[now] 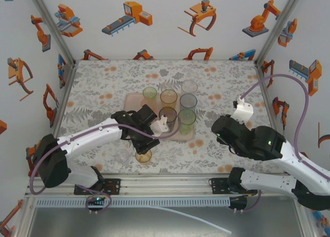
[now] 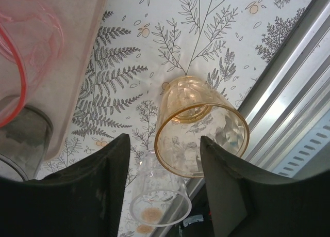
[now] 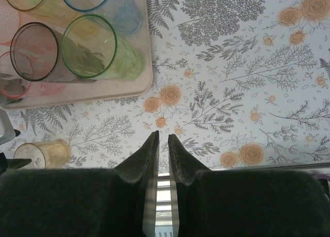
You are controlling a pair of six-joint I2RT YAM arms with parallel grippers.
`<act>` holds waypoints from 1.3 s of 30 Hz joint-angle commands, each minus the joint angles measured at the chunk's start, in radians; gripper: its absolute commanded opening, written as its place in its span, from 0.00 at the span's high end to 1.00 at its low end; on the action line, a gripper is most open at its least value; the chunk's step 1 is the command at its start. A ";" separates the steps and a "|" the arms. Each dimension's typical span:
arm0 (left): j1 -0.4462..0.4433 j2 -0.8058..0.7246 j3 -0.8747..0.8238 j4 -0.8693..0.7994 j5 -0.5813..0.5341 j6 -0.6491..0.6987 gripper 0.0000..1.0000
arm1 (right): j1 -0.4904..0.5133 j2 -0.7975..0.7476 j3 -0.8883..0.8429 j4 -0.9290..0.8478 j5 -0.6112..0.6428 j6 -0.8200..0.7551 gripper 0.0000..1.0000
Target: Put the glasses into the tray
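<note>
Where the fixed overhead camera looked down on the flower-patterned table (image 1: 103, 82), the flat pale pink rectangular tray (image 1: 132, 100) lay near its middle. In the tray stood a yellow-green tumbler (image 1: 149, 92), a tall amber tumbler (image 1: 168, 97), a grey-blue tumbler (image 1: 188, 101), a smoky tumbler (image 1: 167, 114) and a green tumbler (image 1: 186, 118). A clear pale tumbler (image 1: 189, 85) stood at the far right corner; whether inside the rim I could not tell. On the table just near of the tray stood a short amber tumbler (image 1: 144, 156) and, beside it, a short clear tumbler (image 1: 122, 155). The left arm (image 1: 87, 136) hung over the tray's near left corner, and the right arm (image 1: 258, 141) was well off to the right. In the left wrist view, the left jaws stood about half open above the short amber tumbler. One finger was over its mouth and a gap showed on the other side, so no grip was plain. A pink-rimmed tumbler (image 2: 23, 46) sat in the tray's corner. In the right wrist view, the right jaws were drawn almost together, with only a thin slit between them. They held nothing, above bare table beside the tray.
</note>
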 commanded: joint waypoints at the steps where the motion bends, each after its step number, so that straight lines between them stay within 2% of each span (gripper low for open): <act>1: -0.006 0.003 -0.017 0.002 -0.004 -0.010 0.50 | 0.005 -0.009 -0.014 0.000 0.037 0.023 0.83; 11: -0.006 0.013 -0.043 0.008 0.010 -0.012 0.52 | 0.004 -0.028 -0.048 0.020 0.026 0.026 0.84; 16: -0.006 0.024 -0.044 0.013 0.010 -0.023 0.60 | 0.004 -0.038 -0.064 0.034 0.027 0.026 0.84; 39: -0.005 0.053 -0.055 0.029 -0.019 -0.038 0.69 | 0.005 -0.070 -0.105 0.057 0.028 0.029 0.84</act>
